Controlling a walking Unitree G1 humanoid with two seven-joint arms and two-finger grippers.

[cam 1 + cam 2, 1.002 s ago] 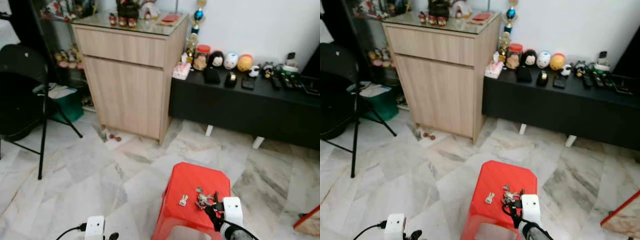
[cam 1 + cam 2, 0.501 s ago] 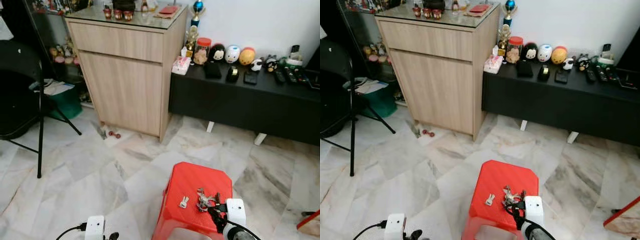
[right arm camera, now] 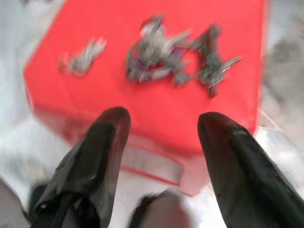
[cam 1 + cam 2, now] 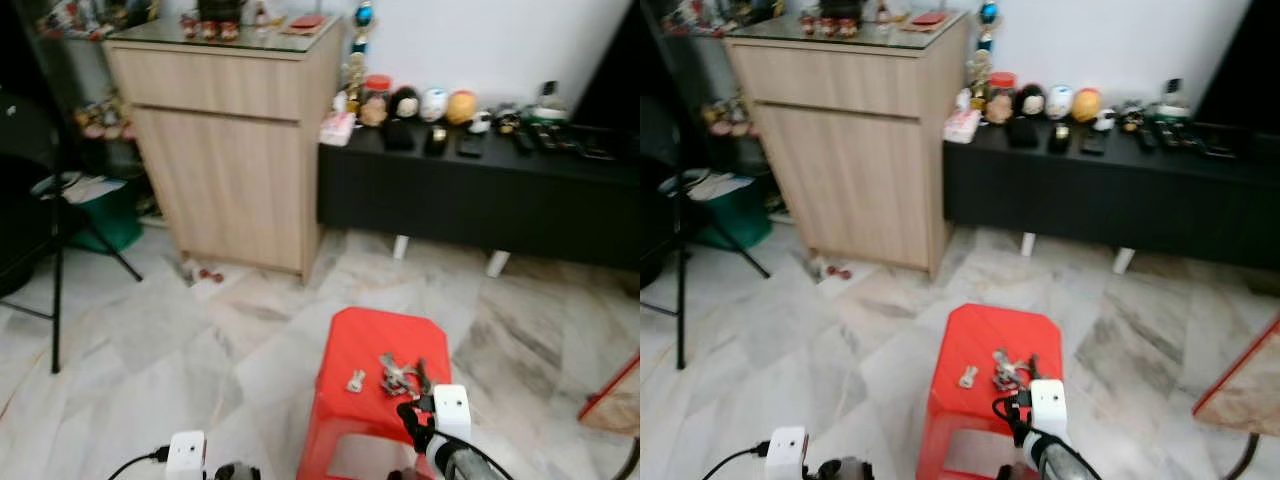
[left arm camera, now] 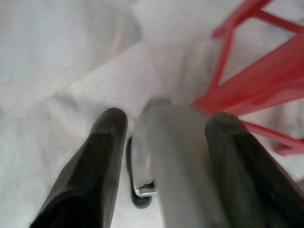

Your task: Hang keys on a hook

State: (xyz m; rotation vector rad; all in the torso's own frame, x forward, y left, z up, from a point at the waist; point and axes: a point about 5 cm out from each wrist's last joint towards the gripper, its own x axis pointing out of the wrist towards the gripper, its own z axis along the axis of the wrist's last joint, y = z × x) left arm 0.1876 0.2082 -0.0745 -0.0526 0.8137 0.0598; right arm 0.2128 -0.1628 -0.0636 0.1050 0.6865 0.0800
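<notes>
A red plastic stool (image 4: 375,335) stands on the marble floor just in front of me. Three things lie on its top: a small silver key (image 4: 355,381), a tangled bunch of keys (image 4: 396,376) and a dark key (image 4: 423,374). In the right wrist view they appear as the small key (image 3: 83,59), the bunch (image 3: 154,50) and the dark key (image 3: 211,59). My right gripper (image 3: 162,118) is open, holds nothing, and hovers at the stool's near edge, short of the keys. My left gripper (image 5: 166,121) hangs open low beside the stool's legs.
A light wooden cabinet (image 4: 235,150) stands at the back left. Beside it, a low black bench (image 4: 480,195) carries figurines and remotes. A black folding chair (image 4: 30,230) and a green box (image 4: 100,215) are at the far left. A red-edged object (image 4: 615,395) leans at the right.
The camera has swung, so the whole scene sits further left in the picture. My right gripper stays open at the stool's near edge. The keys lie where they were.
</notes>
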